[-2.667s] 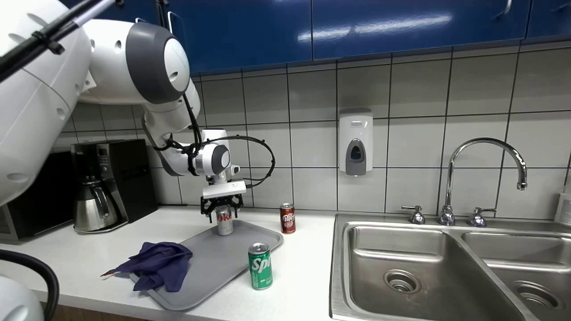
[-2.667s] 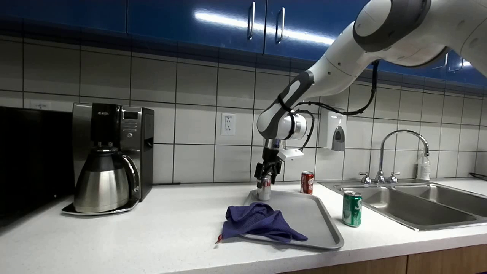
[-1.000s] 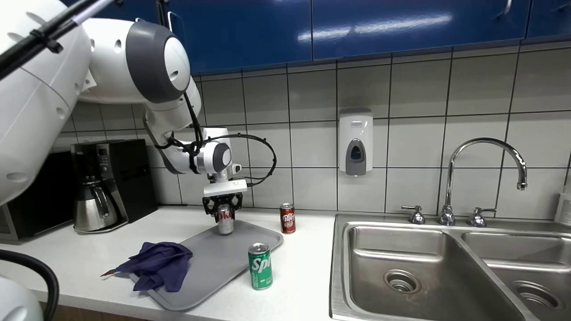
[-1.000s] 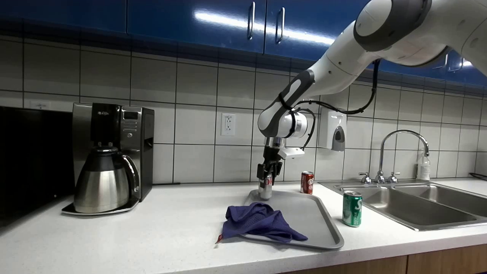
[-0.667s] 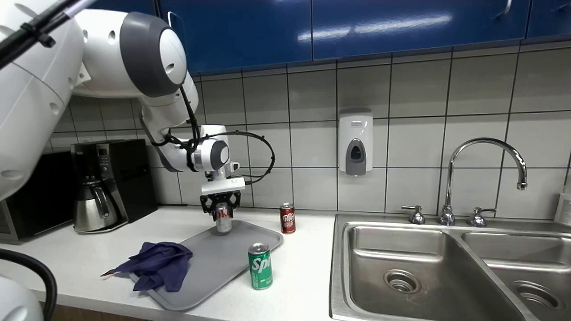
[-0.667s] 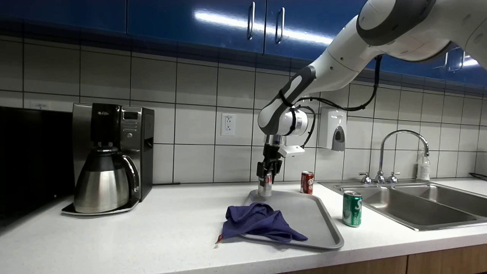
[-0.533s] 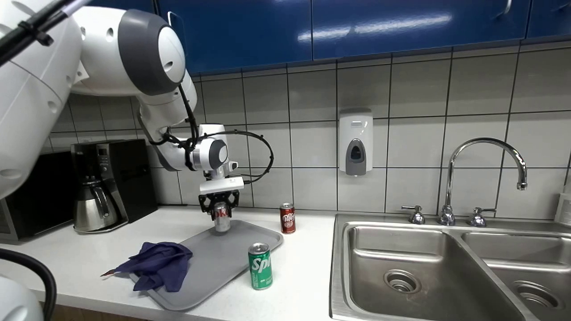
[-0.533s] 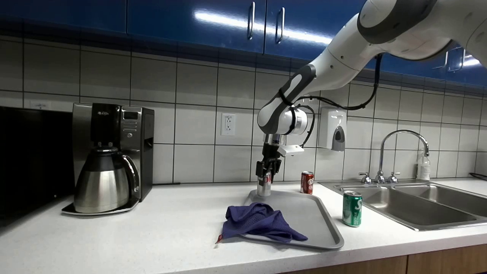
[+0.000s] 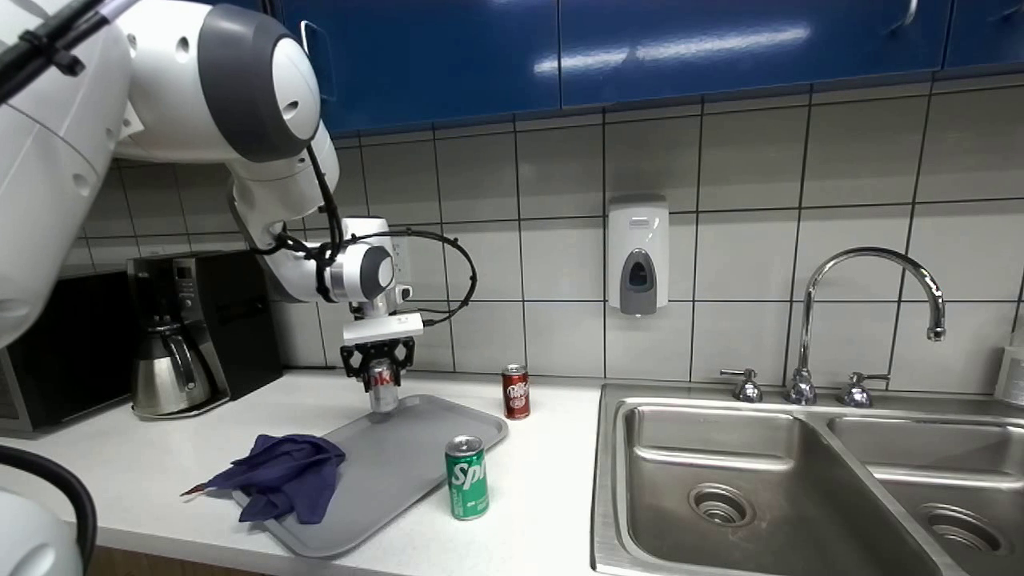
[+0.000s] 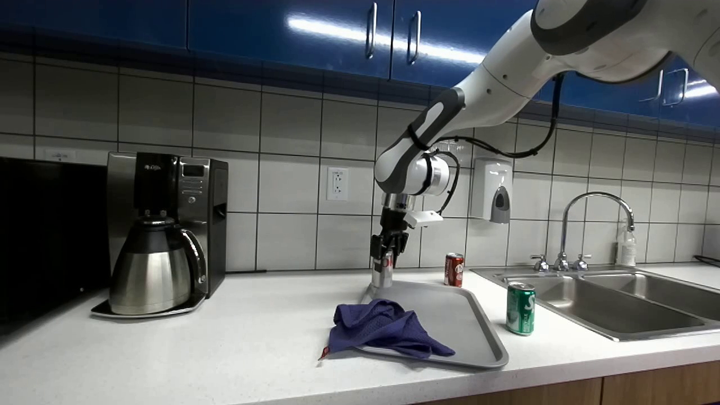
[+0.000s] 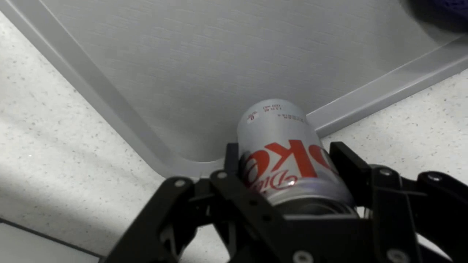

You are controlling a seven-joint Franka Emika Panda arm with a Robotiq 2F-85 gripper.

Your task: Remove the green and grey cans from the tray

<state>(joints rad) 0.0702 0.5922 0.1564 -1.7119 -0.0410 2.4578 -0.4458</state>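
The grey can (image 11: 279,137) is showing smooth, satiny metal; the green can (image 9: 467,482) is shining like glossy painted metal. The tray (image 11: 204,65) is looking like matt, faintly textured plastic. The cloth (image 10: 385,331) is showing a rough, dull weave. The sink (image 9: 688,452) is gleaming like brushed steel, the tap (image 9: 868,252) like polished chrome. The upper cabinets (image 9: 720,52) are reflecting light glossily; the lower fronts (image 10: 664,388) are looking wooden.

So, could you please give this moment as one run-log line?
gripper: holding Diet Coke can; position: over tray, near corner; Sprite can: on counter beside tray; pending: set-down off tray
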